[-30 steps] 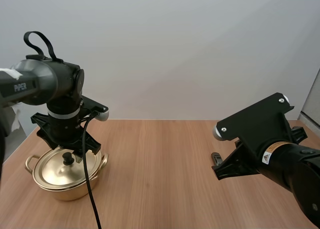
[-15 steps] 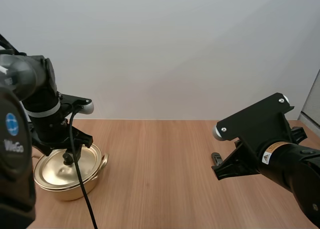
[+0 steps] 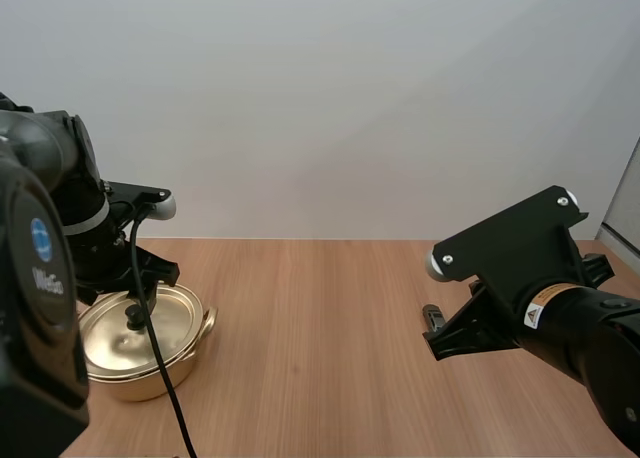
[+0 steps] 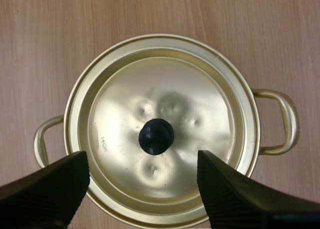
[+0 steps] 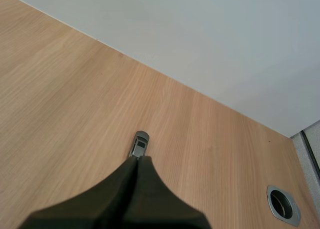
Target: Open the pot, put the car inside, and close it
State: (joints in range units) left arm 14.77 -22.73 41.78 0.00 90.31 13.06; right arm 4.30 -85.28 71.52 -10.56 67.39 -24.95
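— Where are your arms sitting?
— Your left gripper [image 4: 141, 159] is hanging straight above the pot [image 4: 252, 96], fingers standing spread, one to each side of the black knob [image 4: 156, 136]. Your right gripper [image 5: 136, 160] is reaching high over the table [image 5: 60, 99], fingers pressed together.
— Pot? Car?
— The lid [image 4: 200, 94] is sitting on the pot. The grey car [image 5: 139, 143] is lying on the table just past the right fingertips.

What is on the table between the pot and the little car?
Nothing. In the high view there is just bare wooden table between the pot and the car.
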